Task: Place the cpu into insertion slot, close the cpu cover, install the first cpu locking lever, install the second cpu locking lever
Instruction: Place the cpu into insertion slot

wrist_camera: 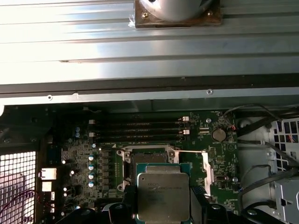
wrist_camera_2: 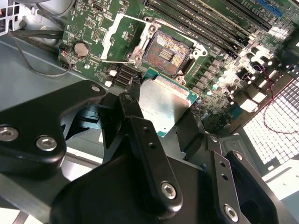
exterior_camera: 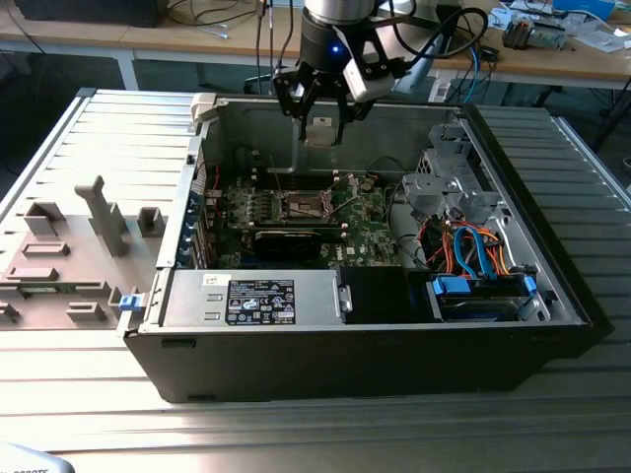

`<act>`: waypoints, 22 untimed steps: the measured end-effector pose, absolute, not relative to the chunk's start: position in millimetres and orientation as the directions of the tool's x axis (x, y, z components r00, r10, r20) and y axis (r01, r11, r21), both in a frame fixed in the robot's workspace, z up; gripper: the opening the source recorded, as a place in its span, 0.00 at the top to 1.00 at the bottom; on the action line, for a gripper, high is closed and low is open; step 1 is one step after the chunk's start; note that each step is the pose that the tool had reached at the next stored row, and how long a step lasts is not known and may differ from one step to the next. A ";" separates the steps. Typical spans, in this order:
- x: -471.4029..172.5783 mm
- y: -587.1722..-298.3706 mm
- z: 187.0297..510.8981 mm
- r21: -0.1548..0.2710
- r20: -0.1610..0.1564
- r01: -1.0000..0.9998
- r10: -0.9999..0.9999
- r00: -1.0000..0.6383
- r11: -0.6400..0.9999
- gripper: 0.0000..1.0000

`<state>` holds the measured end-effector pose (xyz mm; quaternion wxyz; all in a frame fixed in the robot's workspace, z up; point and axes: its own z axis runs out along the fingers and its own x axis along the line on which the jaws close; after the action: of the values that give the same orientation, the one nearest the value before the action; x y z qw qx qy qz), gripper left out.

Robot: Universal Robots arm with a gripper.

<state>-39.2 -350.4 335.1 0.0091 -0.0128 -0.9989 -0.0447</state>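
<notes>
Above the insertion slot (exterior_camera: 304,205), well clear of it, the gripper (exterior_camera: 320,126) hangs over the open computer case (exterior_camera: 345,365); its fingers are clamped on the cpu (exterior_camera: 321,129) — one finger on each of two opposite edges. In both wrist views the cpu (wrist_camera_2: 164,103) lies flat between the black fingers, grey-silver top toward the cameras; it is apart from the slot and touches nothing but the gripper. The slot (wrist_camera_2: 167,52) lies bare on the green motherboard (exterior_camera: 365,212), its contact field exposed. Beside the slot, the cpu cover (wrist_camera_2: 110,36) stands swung open — a silver frame with a window in its middle, tilted away from the slot. Along another side of the slot, at right angles to the cover's side, long memory sticks (wrist_camera_2: 201,23) sit in parallel rows. In the first wrist view the cpu (wrist_camera: 163,196) partly overlaps the slot (wrist_camera: 148,158).
</notes>
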 end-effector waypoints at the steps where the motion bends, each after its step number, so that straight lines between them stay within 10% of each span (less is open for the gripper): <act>1: -39.3 -350.4 334.8 0.089 0.019 0.026 0.025 -1.000 0.996 0.45; 22: -41.2 -350.4 328.7 0.089 0.019 0.026 0.025 -1.000 0.996 0.45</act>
<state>-41.2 -350.4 328.7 0.0091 -0.0128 -0.9989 -0.0448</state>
